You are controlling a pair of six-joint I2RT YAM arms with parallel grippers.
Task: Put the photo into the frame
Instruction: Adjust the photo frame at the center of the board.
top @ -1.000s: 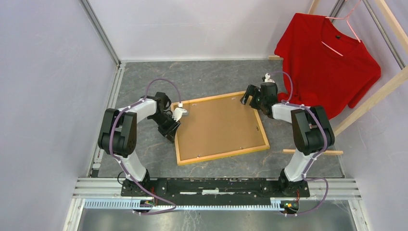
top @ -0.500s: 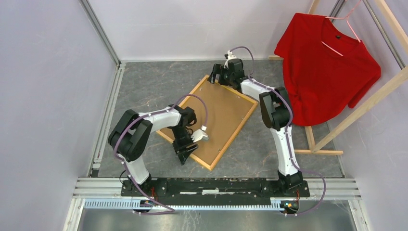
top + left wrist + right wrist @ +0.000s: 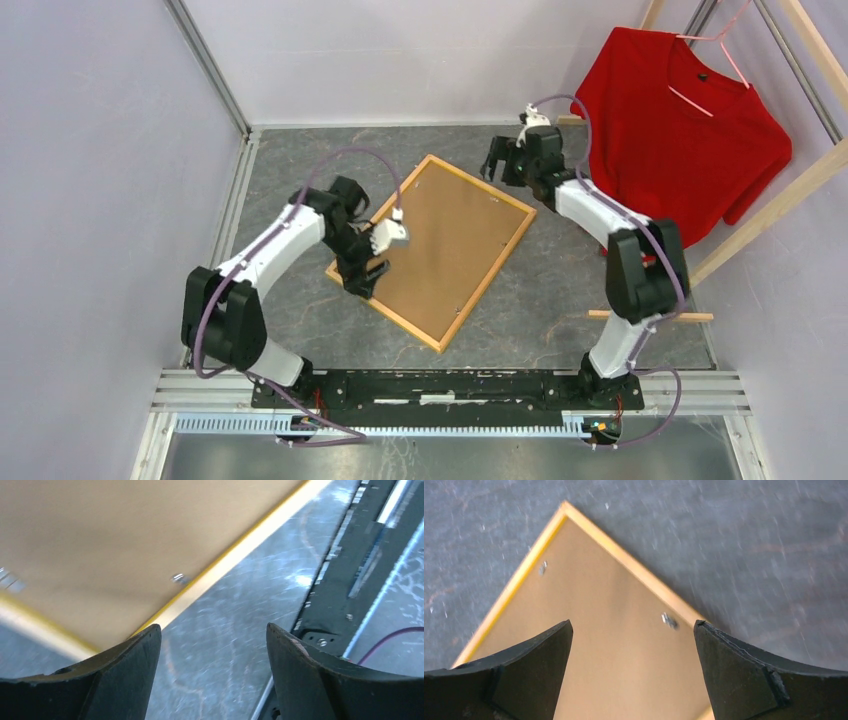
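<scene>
Both arms have shifted while the frame (image 3: 486, 283) stayed at mid-picture, back up, with the brown backing panel (image 3: 440, 245) in it. The left gripper (image 3: 362, 278) now sits at the frame's left edge and the right gripper (image 3: 503, 168) beside its upper-right edge. Both are spread wide, gripping nothing.

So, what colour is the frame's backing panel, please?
The backing panel is brown, clearest in top external view.

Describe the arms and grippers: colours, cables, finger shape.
Left arm and right arm: white links, black joints, a purple cable looping along each. Left gripper and right gripper: broad black fingers, curved and tapering to the tips, matte. No markings visible.
</scene>
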